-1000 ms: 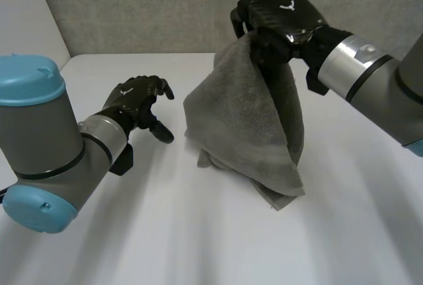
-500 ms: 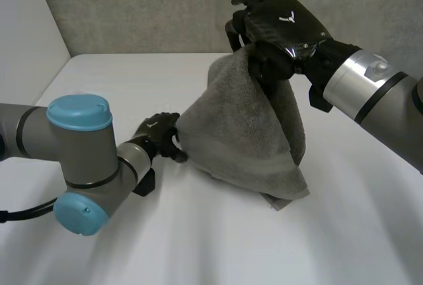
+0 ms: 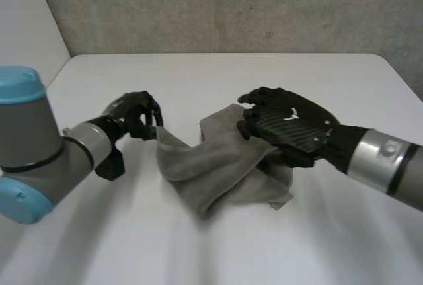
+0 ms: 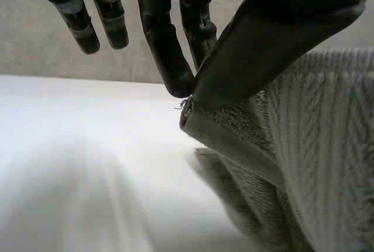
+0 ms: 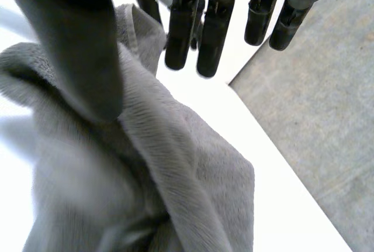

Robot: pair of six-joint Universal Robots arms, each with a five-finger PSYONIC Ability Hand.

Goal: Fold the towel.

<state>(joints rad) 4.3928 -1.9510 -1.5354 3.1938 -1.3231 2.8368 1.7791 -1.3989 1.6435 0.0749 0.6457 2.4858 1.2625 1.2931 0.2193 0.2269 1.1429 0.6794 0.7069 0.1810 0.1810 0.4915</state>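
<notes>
A grey terry towel (image 3: 213, 166) sags in a rumpled heap at the middle of the white counter (image 3: 198, 77). The left hand (image 3: 135, 114) pinches its nine-o'clock corner. The right hand (image 3: 291, 126) clasps a fold at three o'clock.

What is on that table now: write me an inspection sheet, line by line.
surface: white table, with the towel resting on it.
job's things: grey towel, crumpled in a heap at mid-table, not folded flat.
clutter: nothing seen.
hands: left hand pinches a towel corner between thumb and finger; right hand grips the heap's top from the other side.
cables: nothing seen.
surroundings: grey wall behind the table.
</notes>
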